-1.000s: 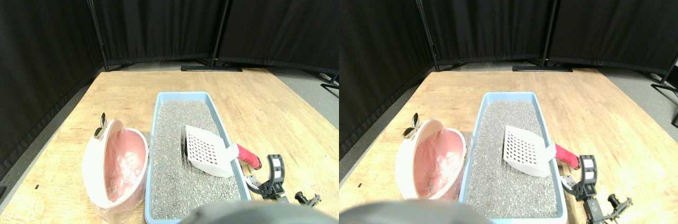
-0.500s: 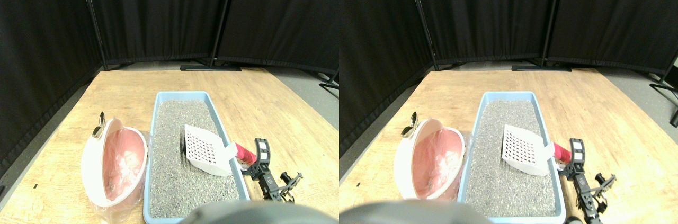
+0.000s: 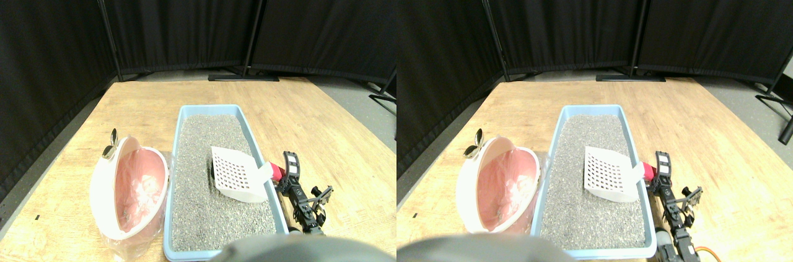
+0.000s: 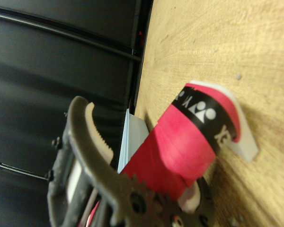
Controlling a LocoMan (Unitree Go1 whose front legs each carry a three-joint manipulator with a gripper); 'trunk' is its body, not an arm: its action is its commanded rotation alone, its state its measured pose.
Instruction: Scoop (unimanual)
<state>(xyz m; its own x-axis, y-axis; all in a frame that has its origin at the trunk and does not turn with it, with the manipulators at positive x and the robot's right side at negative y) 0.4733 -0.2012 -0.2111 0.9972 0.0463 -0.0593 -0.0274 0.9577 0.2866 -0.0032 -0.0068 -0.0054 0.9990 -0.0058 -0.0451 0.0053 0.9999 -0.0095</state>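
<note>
We note a light-blue rectangular plastic litter tray (image 3: 182, 150) filled with grey granular litter (image 3: 210, 194) on the light wooden floor (image 3: 148, 98). A white slotted plastic scoop (image 3: 235, 172) lies in the tray on the litter, near the tray's right wall, its red-wrapped handle (image 3: 277, 172) sticking out over that wall toward the right. The black right tool (image 3: 289, 168) sits just beside the handle's end, on its right side, with the arm trailing back toward the lower right. In the wrist view the red handle (image 4: 180, 142) with its black printed band fills the middle, close beside the serrated dark jaw; we cannot tell whether the tool is spread or pressed together, nor whether it touches the handle. Left of the tray, just beside it, stands a white oval bin lined with a pink plastic bag (image 3: 127, 194). Black curtain panels (image 3: 186, 14) close off the far side.
</note>
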